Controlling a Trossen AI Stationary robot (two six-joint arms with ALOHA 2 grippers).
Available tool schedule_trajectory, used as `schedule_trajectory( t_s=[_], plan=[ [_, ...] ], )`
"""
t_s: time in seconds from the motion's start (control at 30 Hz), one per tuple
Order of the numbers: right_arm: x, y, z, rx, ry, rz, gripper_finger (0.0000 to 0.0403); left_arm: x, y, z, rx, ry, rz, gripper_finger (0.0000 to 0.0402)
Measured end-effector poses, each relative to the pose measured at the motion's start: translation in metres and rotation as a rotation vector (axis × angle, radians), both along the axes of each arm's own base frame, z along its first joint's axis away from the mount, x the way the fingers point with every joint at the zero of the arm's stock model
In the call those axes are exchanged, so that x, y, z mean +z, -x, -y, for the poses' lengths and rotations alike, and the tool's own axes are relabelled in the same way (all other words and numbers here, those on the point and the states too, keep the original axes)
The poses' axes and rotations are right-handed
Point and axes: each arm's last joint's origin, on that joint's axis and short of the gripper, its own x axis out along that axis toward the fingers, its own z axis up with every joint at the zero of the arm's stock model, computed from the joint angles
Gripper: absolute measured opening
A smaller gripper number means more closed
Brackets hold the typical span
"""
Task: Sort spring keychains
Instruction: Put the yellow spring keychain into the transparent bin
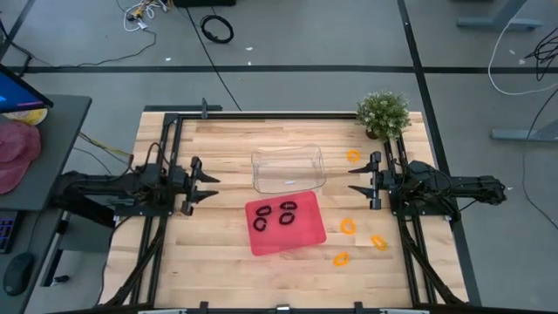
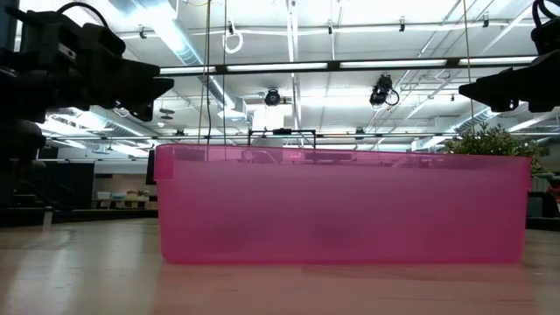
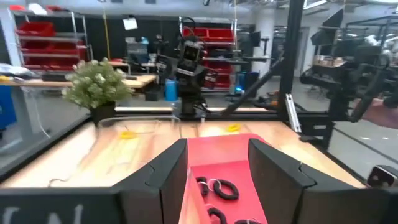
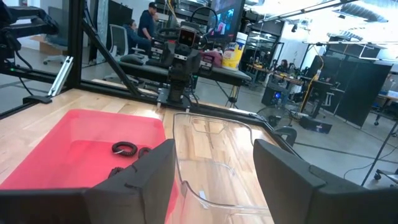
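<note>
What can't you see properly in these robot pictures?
- Low view: the red tray's cloudy wall hides everything inside and behind it.
- High view: the black keychains are too small to see in detail, though I count four.
- Left wrist view: the left gripper's fingers cover part of the tray.
- Right wrist view: the right gripper's fingers cover part of the clear bin.

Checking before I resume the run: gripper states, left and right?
Left gripper: open, holding nothing, left of the red tray.
Right gripper: open, holding nothing, beside the clear bin.
</note>
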Motion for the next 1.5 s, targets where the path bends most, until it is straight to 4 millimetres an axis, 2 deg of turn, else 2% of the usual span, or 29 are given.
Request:
schedule_trajectory(
  t_s=[0.17, 0.4, 0.73, 0.97, 1.13, 1.33, 1.43, 1.5],
  plan=[
    [0.0, 0.0, 0.0, 0.0, 0.0, 0.0, 0.0222, 0.002, 0.006, 0.0, 0.013, -0.031, 0.037, 0.0172],
    [0.0, 0.0, 0.0, 0.0, 0.0, 0.0, 0.0222, -0.008, 0.009, -0.003, 0.11, -0.037, -0.064, 0.0172],
    [0.0, 0.0, 0.0, 0.0, 0.001, 0.001, 0.0222, -0.008, 0.009, -0.003, 0.119, -0.008, -0.064, 0.0172],
    [0.006, 0.0, 0.0, -0.005, 0.048, 0.066, 0.0222, -0.008, 0.009, -0.002, 0.064, -0.01, -0.065, 0.0172],
    [0.011, 0.001, -0.001, 0.06, -0.23, 0.122, 0.0222, -0.008, 0.009, -0.002, 0.063, -0.01, -0.065, 0.0172],
    [0.027, 0.005, -0.001, 0.133, -0.525, 0.293, 0.0222, -0.008, 0.009, -0.002, 0.062, -0.009, -0.061, 0.0172],
    [0.035, 0.008, -0.001, 0.152, -0.578, 0.376, 0.0222, -0.008, 0.009, -0.002, 0.062, -0.009, -0.061, 0.0172],
    [0.037, 0.009, -0.001, 0.15, -0.54, 0.4, 0.0222, -0.008, 0.009, -0.002, 0.062, -0.009, -0.061, 0.0172]
  ],
)
